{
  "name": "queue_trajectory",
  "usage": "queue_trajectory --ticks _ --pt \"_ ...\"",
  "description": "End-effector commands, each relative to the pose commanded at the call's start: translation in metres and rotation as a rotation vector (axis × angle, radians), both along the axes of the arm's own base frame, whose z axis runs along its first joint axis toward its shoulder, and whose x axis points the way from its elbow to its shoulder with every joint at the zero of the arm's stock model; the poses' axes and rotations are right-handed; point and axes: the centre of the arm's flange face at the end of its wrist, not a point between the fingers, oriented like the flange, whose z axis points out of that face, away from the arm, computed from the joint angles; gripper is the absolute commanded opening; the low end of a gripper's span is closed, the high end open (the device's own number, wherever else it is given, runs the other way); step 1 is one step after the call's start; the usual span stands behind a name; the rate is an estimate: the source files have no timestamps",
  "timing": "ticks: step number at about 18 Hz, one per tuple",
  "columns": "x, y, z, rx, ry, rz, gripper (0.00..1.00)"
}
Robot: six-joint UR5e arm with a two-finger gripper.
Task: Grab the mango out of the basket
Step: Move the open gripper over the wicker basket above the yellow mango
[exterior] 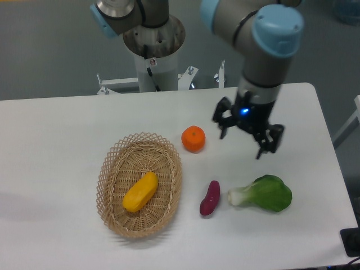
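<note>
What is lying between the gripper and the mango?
In the camera view, the orange and the basket rim lie between the gripper and the mango.

The basket (140, 183) is woven tan wicker, rough and matt, with an open lattice rim. The mango (140, 192) has a smooth yellow-orange skin with a soft sheen. The desk (67, 129) is a smooth white matt surface. The pincer (243, 134) looks like black matt plastic or metal, below a grey arm with glossy light-blue plastic caps. The orange citrus (193, 138) has a finely dimpled skin; the sweet potato (210, 198) is dull purple; the leafy green vegetable (269, 193) is slightly glossy.
</note>
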Motion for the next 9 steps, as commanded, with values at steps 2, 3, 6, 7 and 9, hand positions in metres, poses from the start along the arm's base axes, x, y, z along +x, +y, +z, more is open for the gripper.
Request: queue_trajectory --ticks 2,3,6,7,9 --pt "0.023 0.014 -0.017 0.004 -0.014 0.021 1.00" --pt "0.037 0.021 -0.027 -0.003 -0.027 0.021 1.00" --pt "0.070 0.037 -0.063 -0.056 -0.069 0.056 1.00" --pt "0.081 0.046 -0.072 -0.065 -0.065 0.052 1.00" --pt "0.100 0.064 -0.099 -0.073 -0.071 0.055 1.00"
